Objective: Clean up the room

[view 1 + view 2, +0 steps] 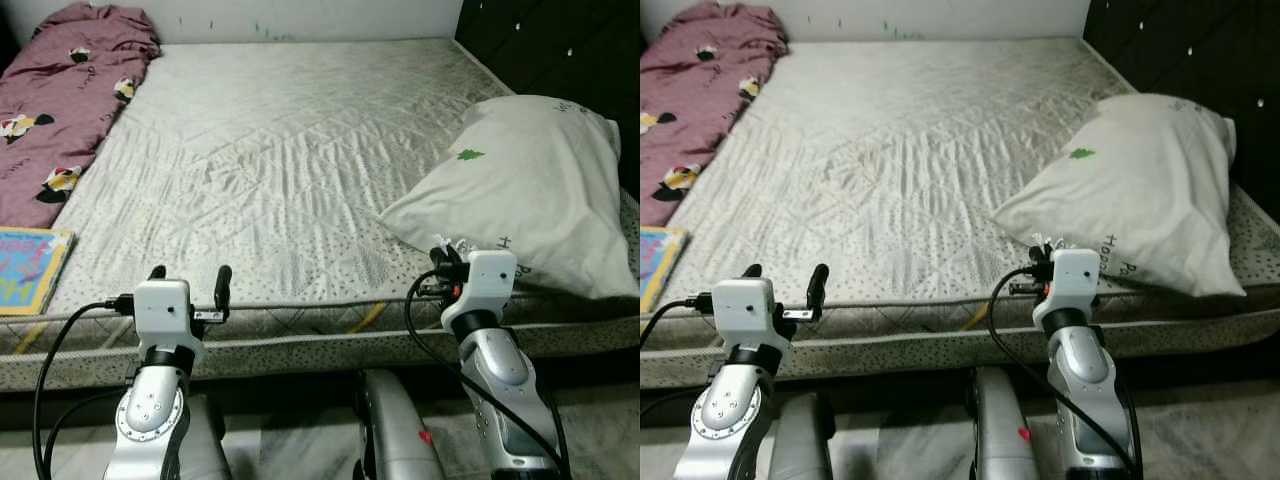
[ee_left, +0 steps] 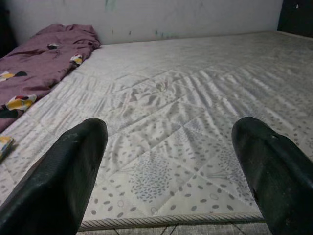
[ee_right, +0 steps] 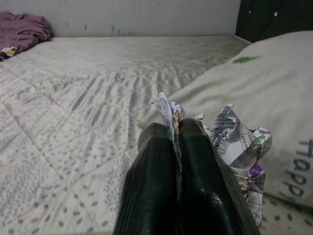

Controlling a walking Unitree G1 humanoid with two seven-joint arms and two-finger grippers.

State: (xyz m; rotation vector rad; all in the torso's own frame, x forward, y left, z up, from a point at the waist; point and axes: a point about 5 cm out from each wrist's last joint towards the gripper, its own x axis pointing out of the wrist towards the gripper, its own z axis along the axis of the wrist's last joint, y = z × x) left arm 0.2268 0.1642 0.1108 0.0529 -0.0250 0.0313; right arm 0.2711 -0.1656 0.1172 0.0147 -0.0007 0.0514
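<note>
1. Mattress (image 1: pixel 290 170): bare, quilted, pale with a dotted print, wrinkled near the middle. Both arms are raised at its near edge.
2. Left gripper (image 1: pixel 190 279): fingers spread wide, nothing between them. It sits just above the near mattress edge, left of centre. In the left wrist view the two black fingers (image 2: pixel 63 176) stand well apart with only mattress beyond.
3. Right gripper (image 3: pixel 177 137): fingers pressed together on a crumpled paper (image 3: pixel 237 147). A strip of the paper pokes up between the fingertips; the bulk of the wad bulges out to one side of the fingers. Print is coloured, with green and purple patches.
4. The paper is held at the near mattress edge, right of centre, just in front of the pillow's lower corner. In the left eye view it shows as a small white tuft above the wrist housing; too small there to tell whether it touches the pillow.
5. Pillow (image 1: pixel 530 190): white, with a small green tree mark and grey lettering, lying tilted on the right side of the mattress, against a dark headboard (image 1: pixel 560 45).
6. Blanket (image 1: pixel 60 95): maroon with cartoon patches, bunched along the far left side of the mattress.
7. Book (image 1: pixel 30 268): colourful cover, flat at the near left edge of the mattress, well apart from the left gripper.
</note>
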